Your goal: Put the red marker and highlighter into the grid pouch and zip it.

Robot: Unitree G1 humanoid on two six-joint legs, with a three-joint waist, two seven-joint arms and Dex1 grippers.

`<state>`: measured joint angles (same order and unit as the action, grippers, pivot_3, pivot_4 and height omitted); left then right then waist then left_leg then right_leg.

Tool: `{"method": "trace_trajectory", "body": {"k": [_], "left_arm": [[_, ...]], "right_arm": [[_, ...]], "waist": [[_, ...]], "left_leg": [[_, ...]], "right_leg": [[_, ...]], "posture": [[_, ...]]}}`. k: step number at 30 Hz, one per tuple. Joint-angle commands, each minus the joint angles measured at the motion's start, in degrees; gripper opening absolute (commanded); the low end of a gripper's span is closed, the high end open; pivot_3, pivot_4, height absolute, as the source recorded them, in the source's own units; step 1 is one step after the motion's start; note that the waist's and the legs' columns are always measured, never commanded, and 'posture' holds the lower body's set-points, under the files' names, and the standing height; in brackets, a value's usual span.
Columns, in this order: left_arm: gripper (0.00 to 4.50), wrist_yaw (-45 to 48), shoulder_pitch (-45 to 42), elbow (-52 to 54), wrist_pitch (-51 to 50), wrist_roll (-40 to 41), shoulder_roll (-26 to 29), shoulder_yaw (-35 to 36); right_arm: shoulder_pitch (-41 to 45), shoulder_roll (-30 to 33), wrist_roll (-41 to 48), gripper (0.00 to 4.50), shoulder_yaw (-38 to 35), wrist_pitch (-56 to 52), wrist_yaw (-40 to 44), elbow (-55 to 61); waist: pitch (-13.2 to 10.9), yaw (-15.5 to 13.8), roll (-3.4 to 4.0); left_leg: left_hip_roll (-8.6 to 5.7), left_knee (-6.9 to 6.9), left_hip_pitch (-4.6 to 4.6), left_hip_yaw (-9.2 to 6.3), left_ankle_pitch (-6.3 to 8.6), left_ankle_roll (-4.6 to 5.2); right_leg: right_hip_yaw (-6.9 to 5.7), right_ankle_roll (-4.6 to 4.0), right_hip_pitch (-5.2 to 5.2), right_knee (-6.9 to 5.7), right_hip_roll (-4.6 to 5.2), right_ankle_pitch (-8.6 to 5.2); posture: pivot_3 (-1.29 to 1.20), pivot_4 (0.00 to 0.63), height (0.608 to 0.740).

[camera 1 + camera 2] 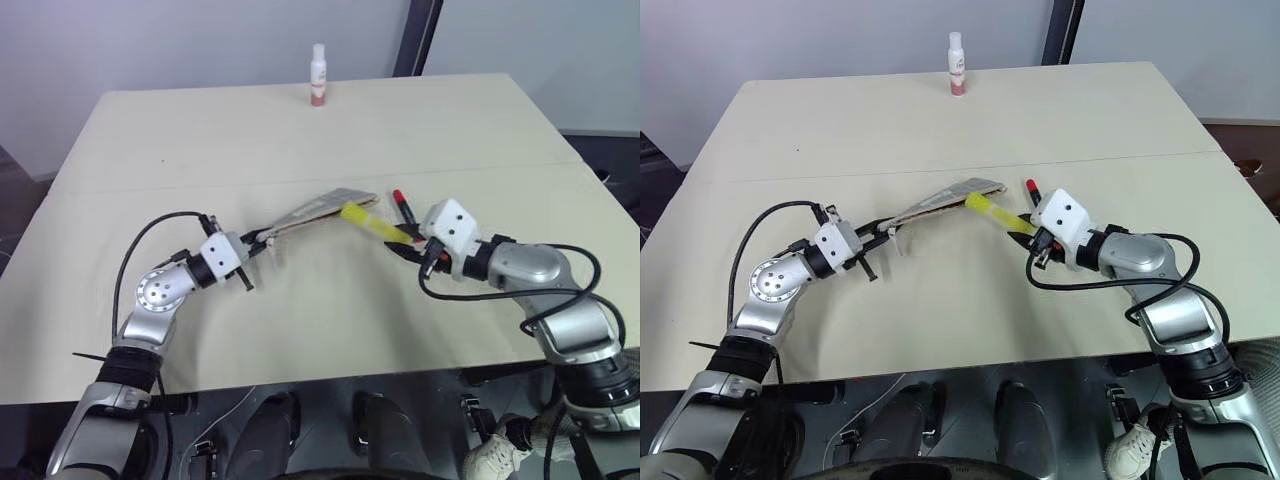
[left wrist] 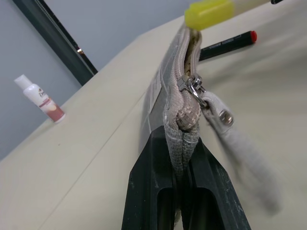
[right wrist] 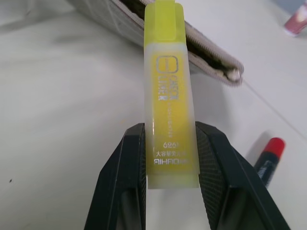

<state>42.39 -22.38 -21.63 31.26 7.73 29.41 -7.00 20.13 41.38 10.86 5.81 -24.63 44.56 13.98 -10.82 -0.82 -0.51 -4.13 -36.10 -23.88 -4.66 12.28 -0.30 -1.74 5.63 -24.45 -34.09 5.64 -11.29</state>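
My left gripper (image 1: 262,241) is shut on one end of the grid pouch (image 1: 322,207), holding it on edge with the zipper side up. The zipper pull (image 2: 224,115) hangs close to the left fingers (image 2: 153,163), and the pouch mouth gapes open toward its far end. My right gripper (image 3: 171,130) is shut on the yellow highlighter (image 3: 168,91), gripping its tail, with the capped end right at the open mouth (image 2: 211,11). The red marker (image 1: 403,206) lies on the table just beyond the right gripper, beside the pouch's far end.
A small white bottle with a pink base (image 1: 318,76) stands near the far edge of the beige table (image 1: 200,140). Dark cables loop around both wrists. The table's near edge runs beneath both arms.
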Motion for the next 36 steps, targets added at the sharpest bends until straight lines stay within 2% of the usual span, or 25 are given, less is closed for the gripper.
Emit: {"method": "trace_trajectory", "body": {"k": [1, 9, 15, 18, 20, 25, 27, 30, 34, 36], "left_arm": [[0.0, -0.36, -0.6, 2.28, 0.36, 0.23, -0.18, 1.85], [0.0, 1.88, 0.17, 2.67, 4.03, -2.61, 1.57, 0.22], [0.0, 4.11, -1.45, 1.11, 8.16, -6.08, 2.62, -1.64], [0.0, 4.51, -2.26, 0.28, 9.64, -6.99, 2.58, -2.05], [0.0, 5.51, -2.49, 0.8, 9.11, -5.95, 2.2, -2.31], [0.0, 8.38, -2.21, 1.1, 7.47, -3.58, 1.81, -2.54], [0.0, 8.36, -2.2, 1.6, 6.63, -2.7, 1.48, -1.96], [0.0, 7.28, -2.33, 1.36, 5.46, -2.67, 1.4, -0.89], [0.0, 5.35, -1.04, 1.23, 4.43, -3.22, 1.69, 0.2], [0.0, 4.87, -0.04, 1.51, 4.65, -3.67, 2.16, 0.6]], "right_arm": [[0.57, 0.8, -1.83, 0.87, 0.22, 1.75, 0.73, -0.56], [2.54, 0.09, -3.96, 0.87, 1.24, 0.91, 1.26, -1.32], [9.4, 0.51, -12.25, 0.87, 10.62, 5.45, 5.42, -3.75], [12.95, 0.23, -16.64, 0.87, 14.35, 8.53, 6.52, -6.81], [15.32, -2.41, -17.88, 0.87, 16.18, 12.75, 6.22, -8.88], [16.83, -7.4, -19.99, 0.87, 18.1, 19.29, 5.32, -12.23], [16.83, -6.99, -22.09, 0.87, 18.84, 23.95, 5.22, -14.56], [15.43, -8.3, -18.6, 2.38, 14.77, 21.02, 4.76, -14.63], [10.45, -10.29, -8.15, 4.33, 6.54, 14.84, 4.95, -6.66], [6.33, -9.62, -1.81, 4.43, 2.9, 9.81, 6.5, -0.05]], "waist": [[0.0, 0.0, 0.0], [0.0, 0.15, 0.0], [0.0, 0.1, 0.01], [0.0, 0.1, 0.01], [0.0, 0.11, 0.01], [0.0, 0.19, 0.01], [0.0, 0.06, 0.02], [0.0, 0.14, 0.02], [0.0, 0.09, 0.01], [0.0, 0.1, 0.01]], "left_leg": [[0.0, 0.0, 0.0, 0.0, 0.0, 0.0], [0.04, 0.01, 0.01, 0.0, 0.0, 0.0], [0.03, 0.0, 0.01, 0.01, 0.0, -0.01], [0.02, 0.0, 0.01, 0.0, 0.0, -0.01], [0.02, 0.0, 0.01, 0.0, -0.01, -0.01], [0.01, 0.03, 0.01, -0.01, -0.01, -0.02], [0.0, 0.01, 0.01, 0.0, -0.02, -0.03], [-0.01, -0.03, 0.02, -0.01, -0.03, -0.03], [0.01, 0.0, 0.06, -0.03, -0.03, -0.04], [0.01, 0.03, 0.06, -0.04, -0.03, -0.04]], "right_leg": [[0.0, 0.0, 0.0, 0.0, 0.0, 0.0], [0.02, -0.01, -0.06, -0.06, -0.03, 0.01], [0.02, -0.1, -0.08, -0.08, -0.04, -0.04], [0.02, -0.06, -0.08, -0.1, -0.04, -0.02], [0.02, 0.04, -0.08, -0.09, -0.05, 0.04], [0.02, 0.1, -0.12, -0.13, -0.07, 0.07], [0.02, 0.1, -0.12, -0.14, -0.07, 0.08], [0.02, 0.09, -0.09, -0.15, -0.07, 0.08], [0.04, 0.1, -0.1, -0.22, -0.08, 0.09], [0.05, 0.1, -0.1, -0.23, -0.08, 0.09]], "posture": [[0.0, 0.15, 0.74], [0.0, 0.15, 0.74], [0.0, 0.15, 0.74], [0.0, 0.15, 0.74], [0.0, 0.15, 0.74], [0.0, 0.15, 0.74], [0.0, 0.15, 0.74], [0.0, 0.15, 0.74], [0.0, 0.15, 0.74], [0.0, 0.15, 0.74]]}}
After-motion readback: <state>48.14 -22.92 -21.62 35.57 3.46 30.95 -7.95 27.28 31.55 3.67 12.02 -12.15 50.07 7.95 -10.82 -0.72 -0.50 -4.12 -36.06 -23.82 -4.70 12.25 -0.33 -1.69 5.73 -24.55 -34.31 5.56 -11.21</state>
